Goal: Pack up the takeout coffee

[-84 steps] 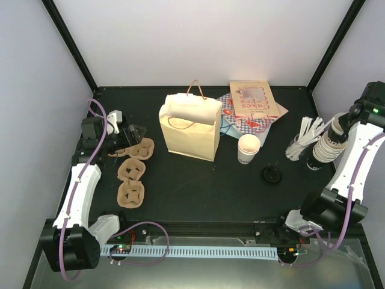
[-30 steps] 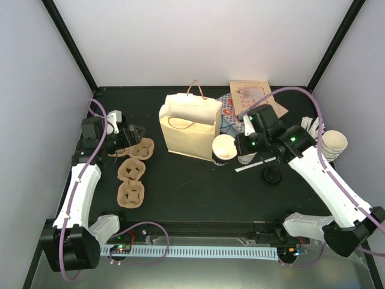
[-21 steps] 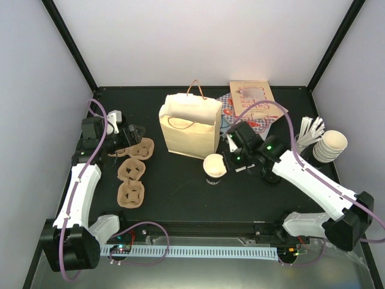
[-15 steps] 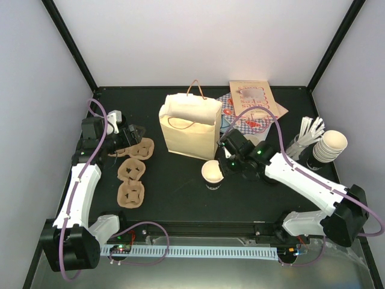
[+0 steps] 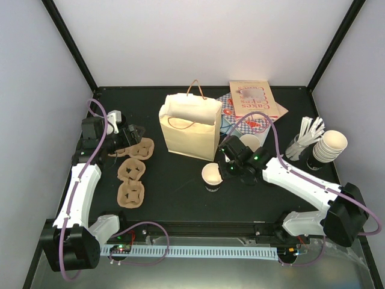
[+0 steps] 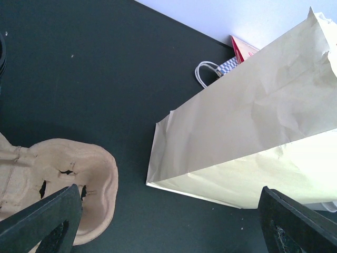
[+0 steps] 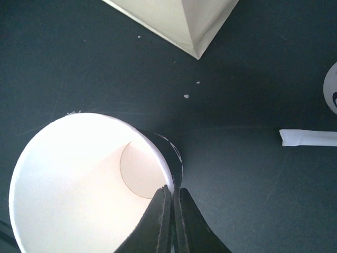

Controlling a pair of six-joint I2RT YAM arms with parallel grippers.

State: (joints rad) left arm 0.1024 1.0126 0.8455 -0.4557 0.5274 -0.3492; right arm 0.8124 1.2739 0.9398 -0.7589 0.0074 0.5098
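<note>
Black table [image 5: 180, 198], white enclosure walls. Right gripper [image 7: 172, 191] is pressed together on the rim of an open paper cup [image 7: 79, 179], one finger inside the wall and one outside. The cup is just in front of the tan paper bag [image 5: 189, 135], near its right corner. No lid on it. I see no black lid in any view; possibly hidden under the right arm. Left gripper [image 5: 131, 133] is spread wide and idle by the cup carriers [image 5: 131, 174].

Judgement: a thin rim grip twists easily. Keep the cup level and release it; it already stands on the table, clear of the bag.
</note>
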